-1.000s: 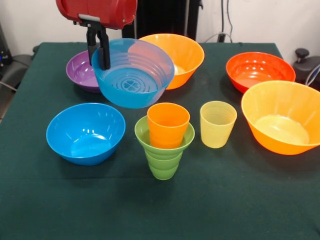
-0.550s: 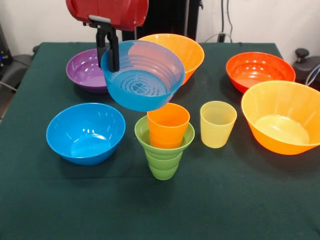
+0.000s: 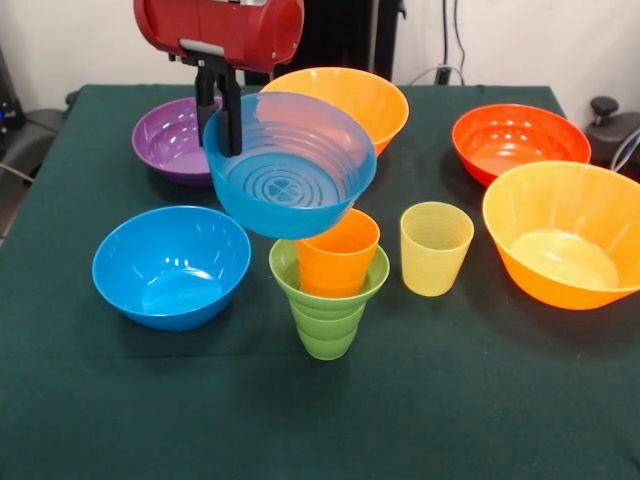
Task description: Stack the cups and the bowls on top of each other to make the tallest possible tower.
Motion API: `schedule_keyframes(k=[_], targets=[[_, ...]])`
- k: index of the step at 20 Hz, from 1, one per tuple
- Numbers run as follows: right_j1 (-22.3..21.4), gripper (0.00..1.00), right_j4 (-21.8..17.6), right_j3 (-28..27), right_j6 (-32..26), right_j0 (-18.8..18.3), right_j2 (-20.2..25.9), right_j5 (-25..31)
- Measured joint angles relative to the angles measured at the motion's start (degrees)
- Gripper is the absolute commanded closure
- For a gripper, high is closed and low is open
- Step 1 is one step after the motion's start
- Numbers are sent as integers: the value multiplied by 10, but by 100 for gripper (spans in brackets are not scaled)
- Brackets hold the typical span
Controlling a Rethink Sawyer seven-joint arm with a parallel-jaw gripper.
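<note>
Six bowls [image 3: 170, 262] – two blue, two orange; three cups [image 3: 436, 247]; gripper [image 3: 222, 112] pinching one blue.

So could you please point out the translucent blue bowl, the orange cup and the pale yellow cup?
translucent blue bowl [image 3: 300, 185]: front view, inner floor.
orange cup [image 3: 338, 265]: front view, outer wall.
pale yellow cup [image 3: 435, 262]: front view, outer wall.

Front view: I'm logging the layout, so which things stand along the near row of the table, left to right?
Medium blue bowl → green cup with the orange cup nested in it → pale yellow cup → big orange bowl. The translucent blue bowl is held in the air by the gripper, so it is left out.
</note>
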Motion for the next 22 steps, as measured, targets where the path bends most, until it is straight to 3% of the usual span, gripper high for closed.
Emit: schedule_keyframes(k=[22], targets=[[4,100,42,-19,0,32,-48,-23]])
